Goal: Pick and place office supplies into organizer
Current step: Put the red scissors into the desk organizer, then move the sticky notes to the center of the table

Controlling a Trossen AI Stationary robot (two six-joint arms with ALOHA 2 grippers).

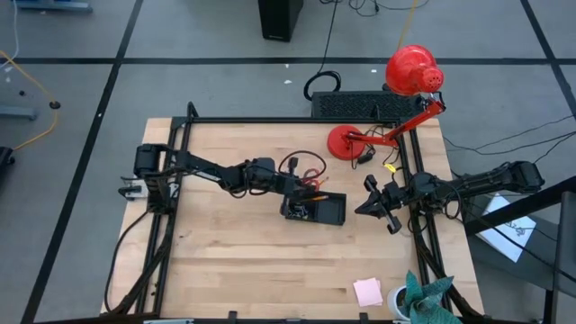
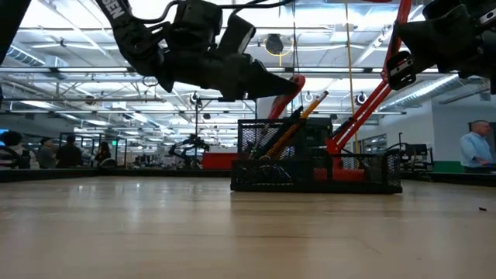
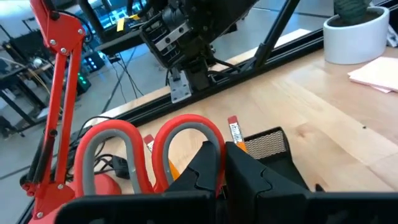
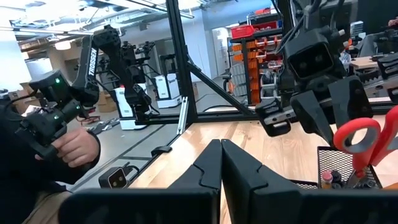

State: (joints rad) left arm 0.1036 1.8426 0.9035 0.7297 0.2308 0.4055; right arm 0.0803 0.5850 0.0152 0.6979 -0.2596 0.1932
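Observation:
The red-handled scissors [image 3: 155,149] stand handles-up in the black mesh organizer [image 1: 329,212], beside orange pencils [image 2: 298,116] that lean in the same compartment. My left gripper [image 3: 222,165] reaches in from the table's left, just above the organizer's left end, shut at the scissors' handles. The blades are hidden inside the organizer. My right gripper [image 1: 376,203] waits shut at the table's right side, above the surface. A pink sticky-note pad [image 1: 367,291] lies flat near the front edge. A small yellow piece [image 1: 390,167] lies by the right rail. My left gripper is shut on the outer rim of one red handle loop [image 3: 213,142], pinched between its two fingers. The fingers come nearly level from the table's left, slanting a little down, and hide the exact place of contact. The scissors stand upright, handles above the mesh rim [image 4: 348,163].
A red desk lamp stands with its round base [image 1: 346,142] just beyond the organizer and its arm [image 1: 405,126] slanting to the back right. A white pot with a green plant sits at the front right corner. A black frame rail [image 1: 416,207] borders the right side. A person [image 4: 62,146] stands beyond the table.

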